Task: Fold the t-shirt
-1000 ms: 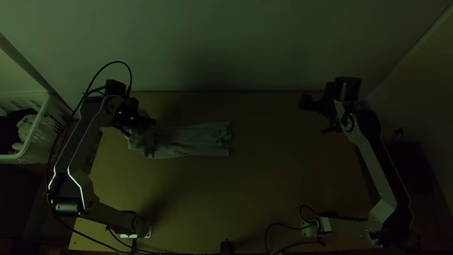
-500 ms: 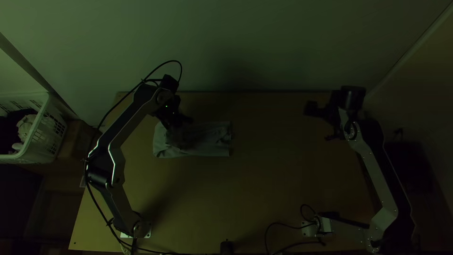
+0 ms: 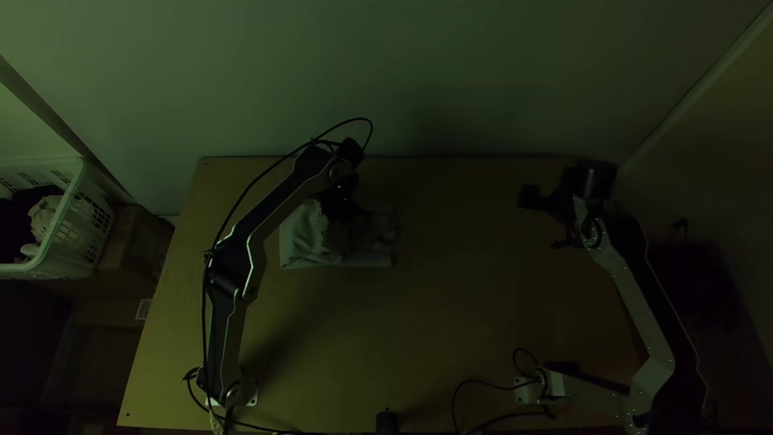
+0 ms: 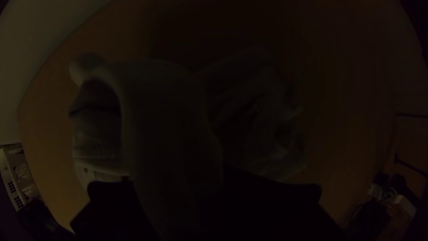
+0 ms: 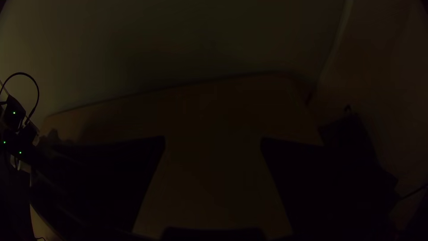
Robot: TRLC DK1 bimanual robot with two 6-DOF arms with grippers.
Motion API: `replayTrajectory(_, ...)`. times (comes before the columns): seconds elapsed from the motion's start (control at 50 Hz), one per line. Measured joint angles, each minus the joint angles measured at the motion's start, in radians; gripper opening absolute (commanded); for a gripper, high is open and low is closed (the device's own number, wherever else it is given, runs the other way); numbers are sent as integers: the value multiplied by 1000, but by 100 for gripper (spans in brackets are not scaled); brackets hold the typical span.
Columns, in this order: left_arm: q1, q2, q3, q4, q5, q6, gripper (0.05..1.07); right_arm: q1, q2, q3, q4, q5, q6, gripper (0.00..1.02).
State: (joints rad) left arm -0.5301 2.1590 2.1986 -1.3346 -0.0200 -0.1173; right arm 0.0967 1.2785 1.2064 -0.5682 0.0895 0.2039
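Note:
The grey-green t-shirt (image 3: 306, 242) lies on the table's back part, left of the middle, as a short strip with its left portion doubled over. My left gripper (image 3: 358, 223) is over the cloth's right half. In the left wrist view, a thick fold of the t-shirt (image 4: 169, 116) rises between the two fingers of my left gripper (image 4: 178, 196), which is shut on it; a rumpled part lies alongside. At the table's back right, my right gripper (image 3: 543, 219) is away from the cloth; in the right wrist view, my right gripper (image 5: 213, 143) stands open, nothing between its fingers.
A white basket (image 3: 88, 229) holding cloth stands beyond the table's left edge, with a brown box (image 3: 137, 246) beside it. Behind the table (image 3: 451, 322) rises a pale wall (image 3: 451, 72). A small black object (image 3: 387, 422) sits at the near edge.
My left gripper has carried the cloth's left end rightward, so the strip is shorter and doubled over. The right arm has shifted only slightly.

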Motion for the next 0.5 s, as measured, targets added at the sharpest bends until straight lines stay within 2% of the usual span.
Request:
replayTrajectory(0.02,-10,10,11,0,0,-2,42,0,-1,-6,4,0,0,98)
replayTrajectory(0.04,-22,18,19,1,0,-4,60,0,-2,-13,8,0,0,98)
replayTrajectory(0.08,-42,33,31,10,0,-11,104,0,-3,-26,12,0,0,98)
replayTrajectory(0.32,-169,56,45,237,11,-76,103,36,-9,-146,90,0,1,98)
replayTrajectory(0.5,-204,55,65,277,46,-85,103,54,-9,-188,121,0,1,98)
